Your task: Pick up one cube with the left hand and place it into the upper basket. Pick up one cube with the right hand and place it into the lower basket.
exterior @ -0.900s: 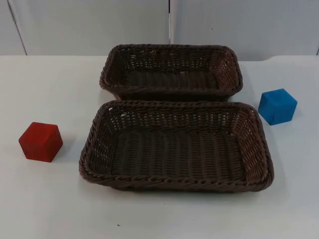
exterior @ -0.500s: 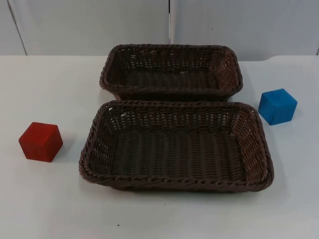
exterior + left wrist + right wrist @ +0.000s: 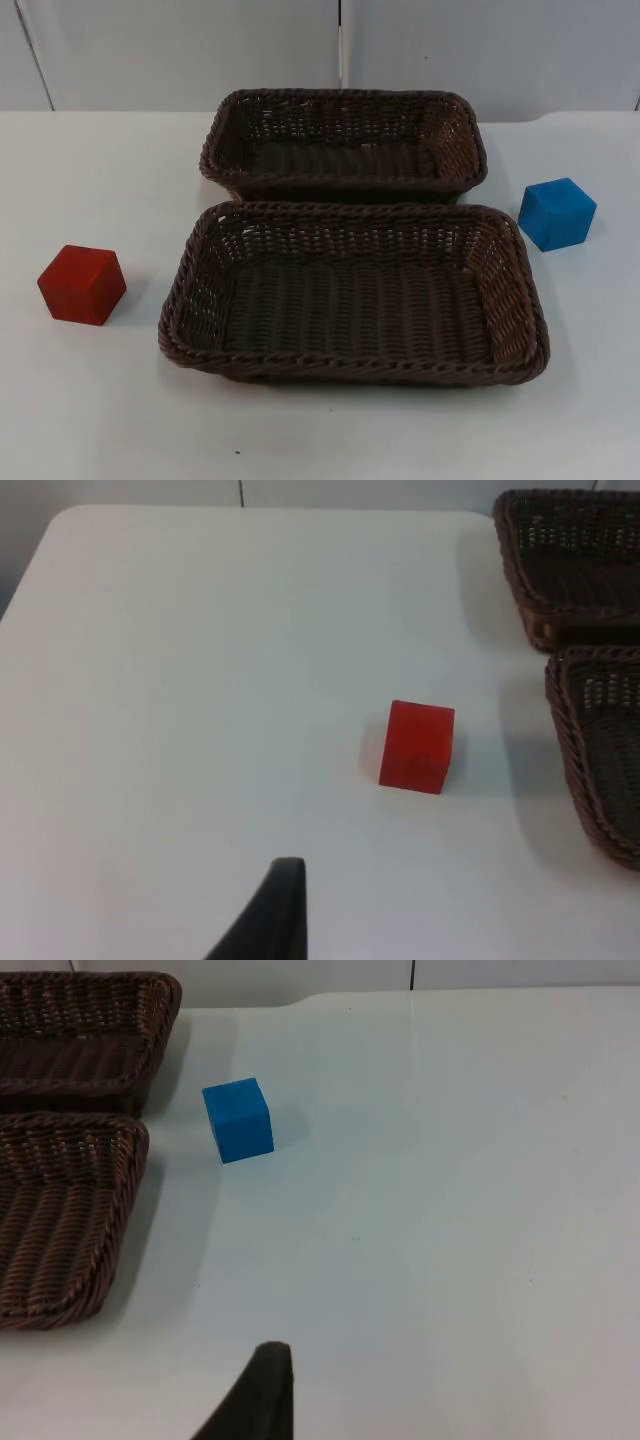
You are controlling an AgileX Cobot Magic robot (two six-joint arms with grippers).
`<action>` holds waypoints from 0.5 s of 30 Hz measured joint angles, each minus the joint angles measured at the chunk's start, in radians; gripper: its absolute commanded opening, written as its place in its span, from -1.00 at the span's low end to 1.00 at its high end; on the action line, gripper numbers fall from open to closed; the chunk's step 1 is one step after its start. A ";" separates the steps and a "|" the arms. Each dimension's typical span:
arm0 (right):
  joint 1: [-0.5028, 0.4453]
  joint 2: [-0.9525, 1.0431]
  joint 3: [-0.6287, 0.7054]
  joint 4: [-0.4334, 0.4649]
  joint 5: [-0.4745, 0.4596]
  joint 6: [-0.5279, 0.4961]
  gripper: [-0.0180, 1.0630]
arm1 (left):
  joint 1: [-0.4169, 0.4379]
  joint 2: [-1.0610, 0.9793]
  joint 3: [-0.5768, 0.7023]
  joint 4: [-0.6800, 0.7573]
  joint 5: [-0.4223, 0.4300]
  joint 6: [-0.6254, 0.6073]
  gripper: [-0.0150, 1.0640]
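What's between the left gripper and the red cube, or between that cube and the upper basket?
Nothing visible lies between the left gripper and the red cube: bare table. Toward the upper basket the lower basket sits close beside the cube's path.

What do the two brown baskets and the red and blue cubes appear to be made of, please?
Upper brown basket and lower brown basket: woven wicker or plastic rattan, with braided rims. Red cube and blue cube: matte, evenly coloured, possibly foam or painted wood.
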 measured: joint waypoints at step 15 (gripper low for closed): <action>0.000 0.000 0.000 0.000 0.000 0.000 0.98 | 0.000 0.010 0.000 -0.008 -0.006 0.000 0.97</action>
